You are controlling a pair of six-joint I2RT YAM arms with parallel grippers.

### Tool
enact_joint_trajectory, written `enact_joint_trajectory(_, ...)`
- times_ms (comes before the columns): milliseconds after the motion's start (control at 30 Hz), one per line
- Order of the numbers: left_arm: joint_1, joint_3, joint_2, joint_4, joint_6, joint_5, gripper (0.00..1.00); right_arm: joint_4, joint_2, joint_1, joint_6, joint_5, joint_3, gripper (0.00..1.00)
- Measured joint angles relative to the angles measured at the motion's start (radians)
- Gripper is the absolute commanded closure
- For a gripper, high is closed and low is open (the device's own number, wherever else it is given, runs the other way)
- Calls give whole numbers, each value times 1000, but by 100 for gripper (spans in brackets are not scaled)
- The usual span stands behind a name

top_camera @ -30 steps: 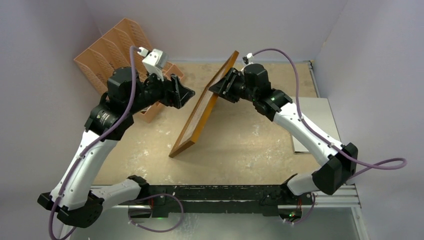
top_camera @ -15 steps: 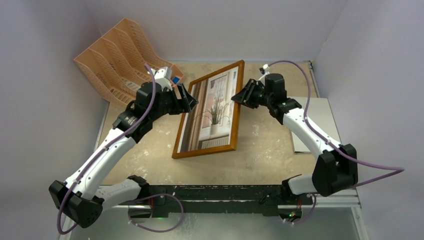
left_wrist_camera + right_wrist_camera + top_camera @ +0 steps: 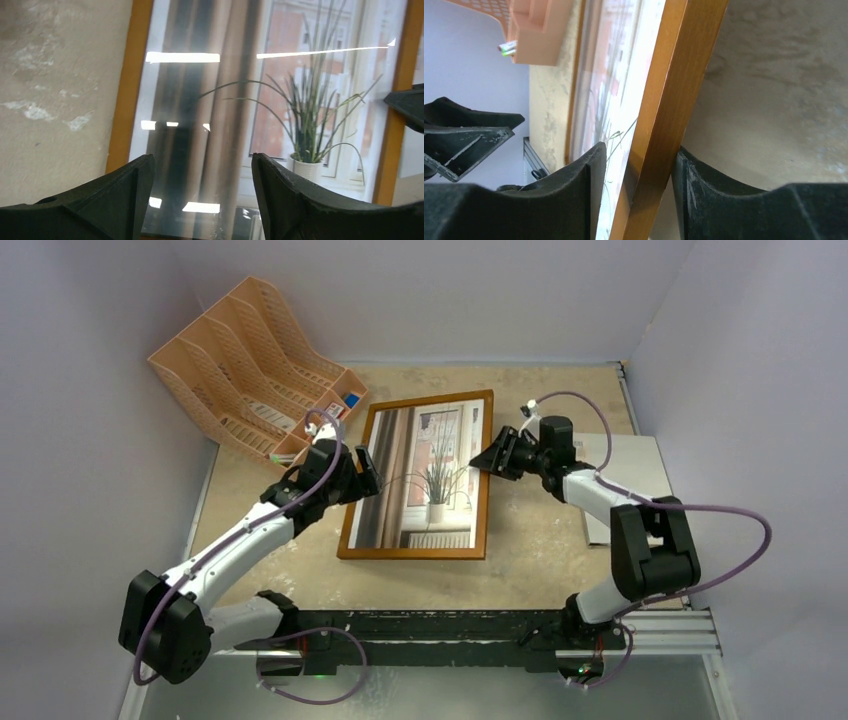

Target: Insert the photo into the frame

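The frame of thin brown moulding is face up but still tilted, its right side raised off the table. The photo of a grassy potted plant by a curtained window sits inside it behind reflecting glass. My left gripper is open and empty, just above the frame's left side. In the left wrist view its gripper hangs over the photo, with the left moulding beside it. My right gripper is open and straddles the right moulding. One finger is over the glass and one outside, with a gap on the glass side.
An orange-tan plastic file rack stands at the back left, close to the left arm. A pale grey-white sheet lies at the table's right edge under the right arm. Lilac walls close in the back and both sides.
The frame stood on edge, held by my right gripper; it has swung down most of the way, face up. Both arms have lowered with it, and the right jaws have loosened on the moulding.
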Motion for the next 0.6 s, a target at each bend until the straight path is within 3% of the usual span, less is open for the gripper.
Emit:
enact_joint_trajectory(233, 61, -54, 42, -11, 13, -51, 24, 61, 105, -64, -3, -11, -73, 44)
enact_joint_trajectory(367, 156, -54, 87, -6, 40, -16, 24, 97, 144, -109, -19, -7, -73, 42)
enact_joint_trajectory(600, 177, -55, 214, 0, 57, 55, 24, 127, 188, -141, -39, 6, -55, 42)
